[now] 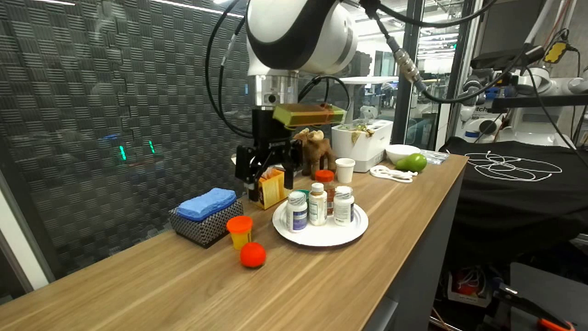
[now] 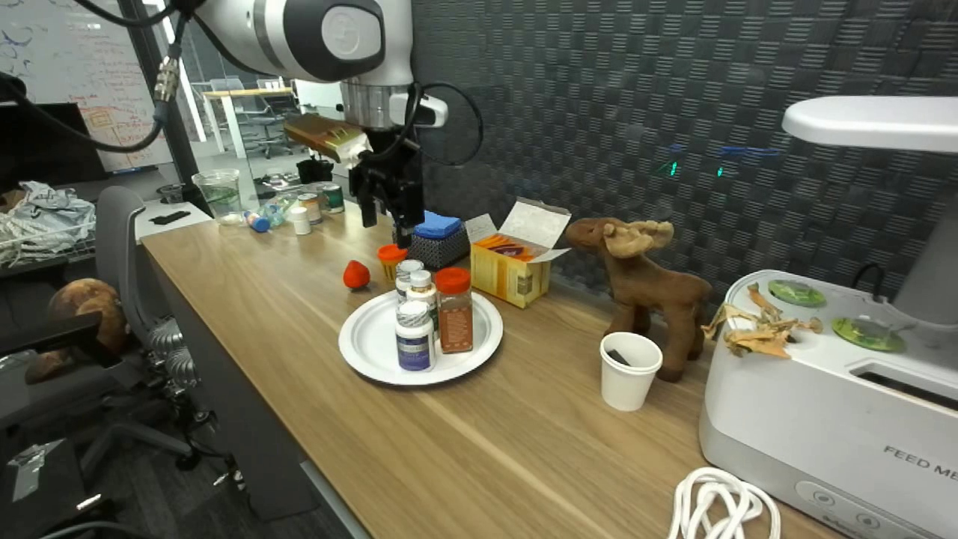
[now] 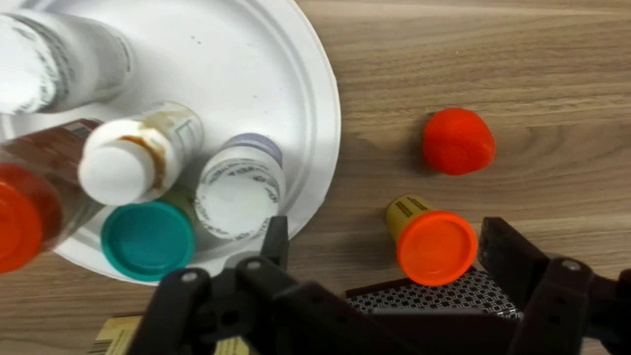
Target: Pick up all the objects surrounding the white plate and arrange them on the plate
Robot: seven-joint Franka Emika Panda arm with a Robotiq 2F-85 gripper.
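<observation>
White and round, the plate (image 3: 236, 64) is seen in the upper left of the wrist view and near the centre of the frame in both exterior views. On it are grouped, upright, a purple-labelled bottle (image 1: 296, 216), another broad-capped white bottle (image 1: 343, 209), a narrow-capped bottle (image 1: 318, 207), a red-topped jar (image 2: 454, 318) and a teal-lidded tub (image 3: 148, 241). Off the plate, on the wooden counter (image 1: 294, 294), an orange-lidded tub (image 3: 434, 246) is stood at the lower right of the wrist view, with a red-orange ball (image 3: 458, 141) shown above it in that frame; both are near the plate but apart from it and from each other.

The gripper (image 1: 271, 185) is held in the air, just left of centre in an exterior view, its jaws spread wide — and in the wrist view the orange-lidded tub is seen beneath, framed between them. At the upper right of the plate in an exterior view a yellow carton (image 2: 509, 277) is placed with its flaps up, beside a dark patterned box (image 2: 441, 251) on which a blue cloth (image 2: 436, 224) is laid. Farther right a brown antlered toy (image 2: 644, 277) and a white paper cup (image 2: 629, 385) are seen
</observation>
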